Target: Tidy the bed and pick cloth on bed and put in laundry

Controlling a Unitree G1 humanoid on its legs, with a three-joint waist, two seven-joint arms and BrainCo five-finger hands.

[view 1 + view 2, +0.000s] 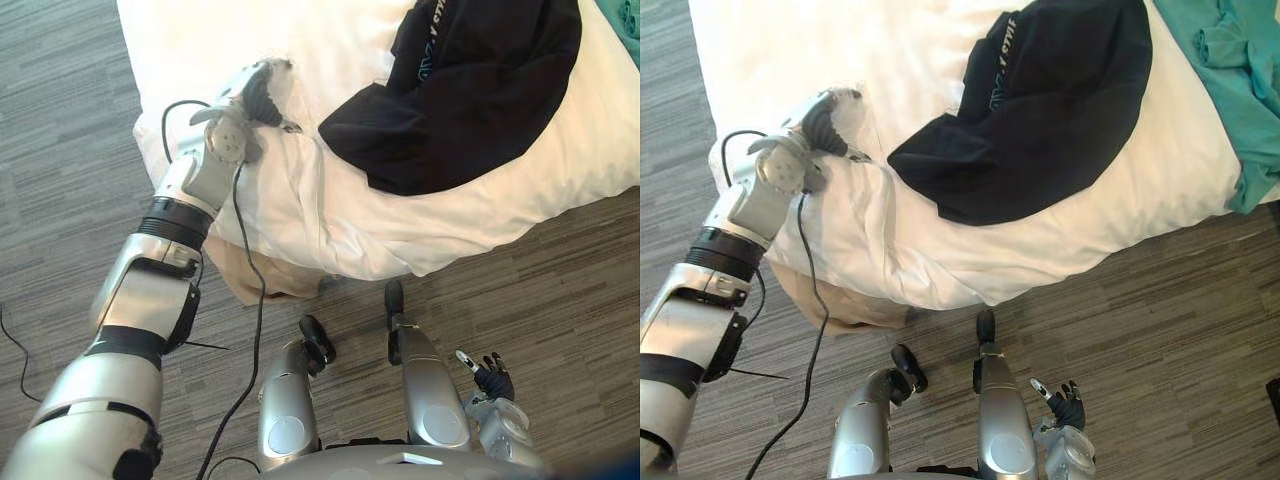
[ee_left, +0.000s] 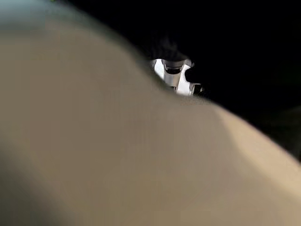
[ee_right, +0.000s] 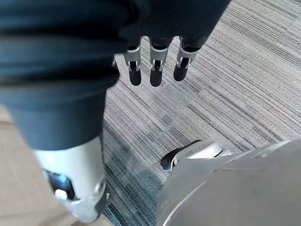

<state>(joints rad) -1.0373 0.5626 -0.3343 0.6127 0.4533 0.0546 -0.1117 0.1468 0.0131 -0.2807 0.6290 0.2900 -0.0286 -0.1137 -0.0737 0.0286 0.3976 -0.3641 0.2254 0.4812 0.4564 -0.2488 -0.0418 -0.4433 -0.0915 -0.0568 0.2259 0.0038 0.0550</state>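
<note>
Black cloth (image 1: 470, 100) lies on the bed (image 1: 190, 40) at about 1 o'clock from the robot. It is crumpled and spread wide. Its near edge comes close to the bed's foot edge but does not go over it. Some pale print shows near its far left side.

Teal cloth (image 1: 1230, 90) is at 2 o'clock on the bed's right side, just beside the black cloth. Cannot tell whether the two touch. Its near end reaches the bed's foot edge.

White duvet (image 1: 330, 220) covers the bed. It is wrinkled, bunched at the near left corner, and hangs over the foot edge toward the grey striped floor (image 1: 560, 290). A bit of tan cloth (image 1: 262, 280) shows under the duvet's hanging edge at 11 o'clock.

Left hand (image 1: 250, 100) is at 11 o'clock with the arm stretched out. It rests on the duvet near the bed's left corner, left of the black cloth and apart from it. Its fingertips sit in a duvet fold, so I cannot tell whether it grips the duvet or only presses on it. The left wrist view gives a blurred tan surface very close, with a small silver piece of the hand past it.

Right hand (image 1: 1068, 400) is at 5 o'clock, low by the robot's side, above the floor and well apart from the bed. Its fingers (image 3: 155, 70) are straight, side by side, and hold nothing.
</note>
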